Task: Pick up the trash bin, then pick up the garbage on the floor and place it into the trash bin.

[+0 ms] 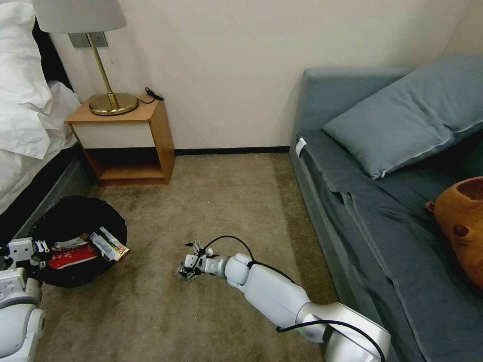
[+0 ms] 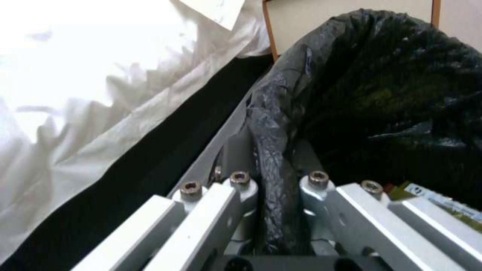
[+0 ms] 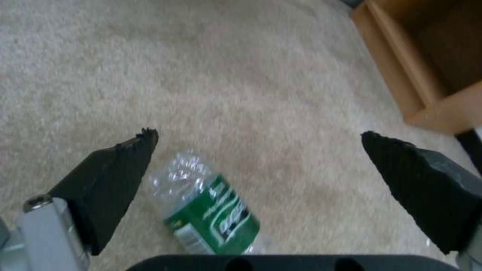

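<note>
The trash bin (image 1: 75,221), round and lined with a glossy black bag, hangs low at the left beside the bed. My left gripper (image 1: 29,250) is shut on its near rim; the left wrist view shows the fingers (image 2: 240,180) clamping the bagged rim (image 2: 273,150). Inside the bin lie a red-and-white snack packet (image 1: 73,257) and a long bar wrapper (image 1: 108,245). A clear plastic bottle with a green label (image 3: 211,210) lies on the carpet. My right gripper (image 3: 258,135) is open just above it, the bottle sitting close to one pad (image 3: 108,177). That gripper (image 1: 186,270) is low over mid-floor.
A wooden nightstand (image 1: 128,138) with a brass lamp (image 1: 108,98) stands at the back left, next to the white bed (image 1: 25,115). A grey-blue sofa (image 1: 382,216) with a cushion (image 1: 402,115) and a brown plush toy (image 1: 460,221) runs along the right. Beige carpet (image 1: 226,201) lies between.
</note>
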Controlling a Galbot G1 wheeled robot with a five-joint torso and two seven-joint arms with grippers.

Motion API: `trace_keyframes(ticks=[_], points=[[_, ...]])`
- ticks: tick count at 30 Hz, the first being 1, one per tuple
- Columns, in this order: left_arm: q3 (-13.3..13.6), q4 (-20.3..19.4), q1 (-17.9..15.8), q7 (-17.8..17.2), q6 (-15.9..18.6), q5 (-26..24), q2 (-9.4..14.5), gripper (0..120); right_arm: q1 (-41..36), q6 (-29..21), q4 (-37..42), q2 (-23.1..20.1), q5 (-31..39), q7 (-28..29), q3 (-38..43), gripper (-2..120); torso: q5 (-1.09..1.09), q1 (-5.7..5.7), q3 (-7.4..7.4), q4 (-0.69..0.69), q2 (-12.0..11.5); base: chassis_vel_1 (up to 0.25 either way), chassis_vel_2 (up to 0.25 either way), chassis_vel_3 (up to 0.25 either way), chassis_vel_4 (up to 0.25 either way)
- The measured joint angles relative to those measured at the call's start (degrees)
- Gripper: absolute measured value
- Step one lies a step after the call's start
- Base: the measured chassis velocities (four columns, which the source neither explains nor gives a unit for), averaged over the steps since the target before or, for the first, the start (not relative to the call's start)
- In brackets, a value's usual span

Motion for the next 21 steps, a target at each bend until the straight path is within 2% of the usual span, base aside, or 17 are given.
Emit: trace_keyframes(ticks=[10, 21], points=[[0.7, 0.5, -0.6, 0.2, -0.1, 0.4, -0.2, 4, 0.4, 0.0, 2.3, -0.2, -0.6, -1.2, -0.5, 100, 0.0, 0.0, 0.0, 0.0, 0.0, -0.025, 0.033, 0.03, -0.021], [1.4, 0.9, -1.6, 0.2, 0.1, 0.6, -0.2, 4, -0.4, 0.0, 5.7, -4.3, -0.9, -1.4, -1.4, 100, 0.0, 0.0, 0.0, -0.01, 0.0, -0.032, 0.029, 0.029, -0.026]])
